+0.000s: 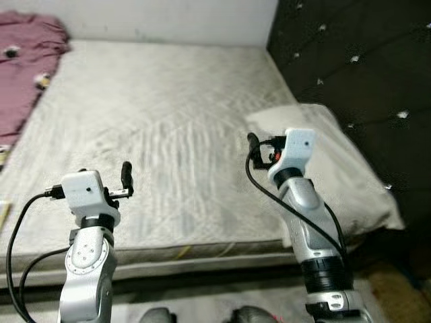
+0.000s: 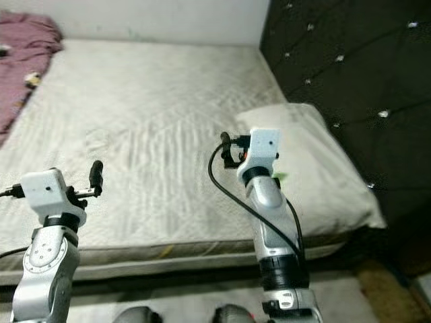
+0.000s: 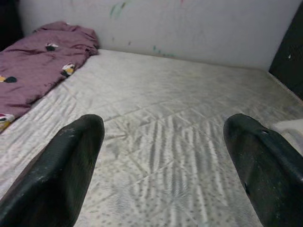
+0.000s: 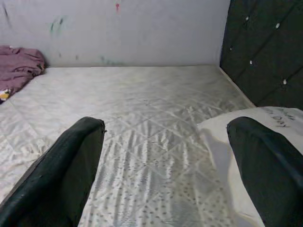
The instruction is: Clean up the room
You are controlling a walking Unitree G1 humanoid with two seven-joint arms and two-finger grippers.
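1. A bare quilted mattress [image 1: 168, 134] spreads across the middle of the scene, reaching back to a pale wall [image 1: 168, 20].
2. A crumpled maroon blanket [image 1: 23, 74] with small printed patches lies at the far left of the mattress, well apart from both grippers.
3. A white pillow [image 1: 337, 168] lies on the right side of the mattress, against the dark tufted headboard [image 1: 363, 74].
4. The left gripper [image 3: 163, 156] hovers above the near left part of the mattress, fingers [image 3: 66, 165] spread wide with nothing between them; the blanket is far ahead of it and to its left.
5. The right gripper [image 4: 165, 156] hovers over the near right part of the mattress, fingers [image 4: 66, 165] likewise wide apart and empty; the pillow lies just to its right.
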